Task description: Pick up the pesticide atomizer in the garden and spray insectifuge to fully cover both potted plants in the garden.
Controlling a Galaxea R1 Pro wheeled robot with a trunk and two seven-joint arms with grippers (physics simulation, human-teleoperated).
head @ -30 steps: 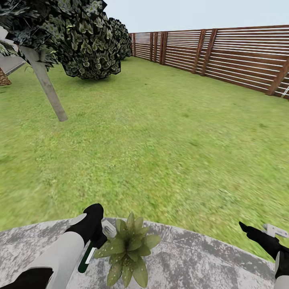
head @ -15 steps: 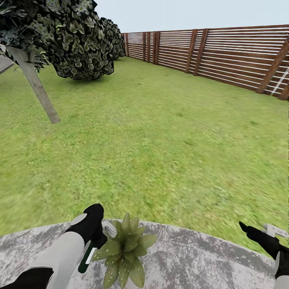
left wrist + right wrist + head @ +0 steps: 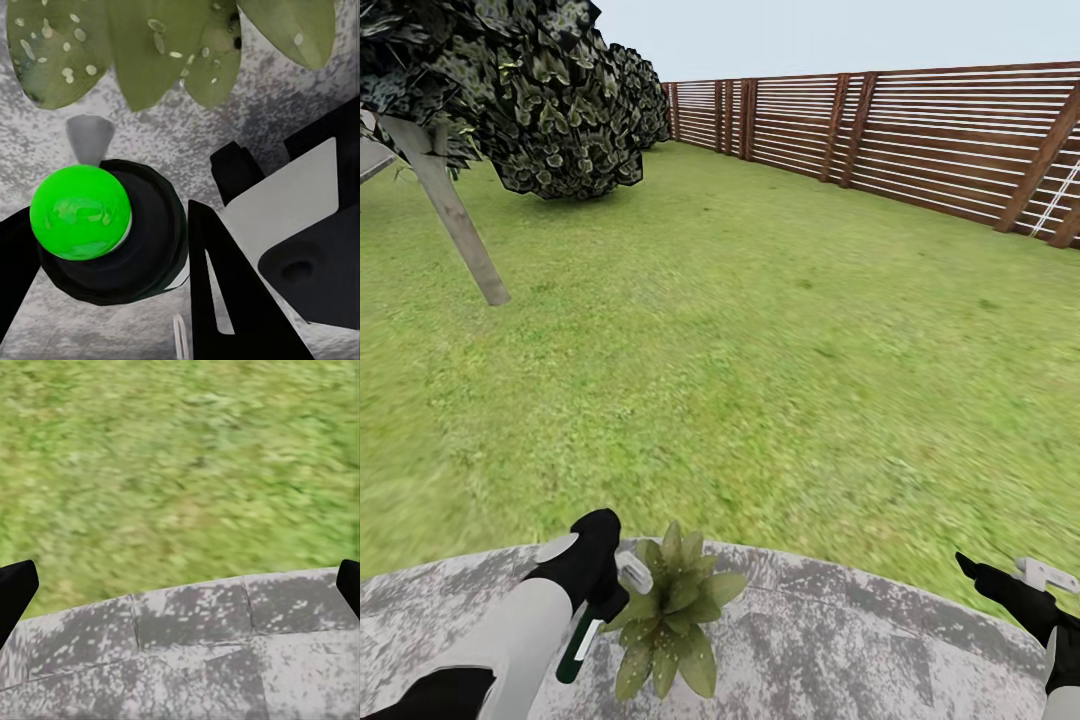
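Dark-green pesticide atomizer (image 3: 576,640) gripped in left hand (image 3: 600,598) beside potted plant (image 3: 668,612); right hand (image 3: 1000,585) open

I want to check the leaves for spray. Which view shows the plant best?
The head view: the whole plant sits on the patio beside the left gripper. The left wrist view catches speckled leaf tips.
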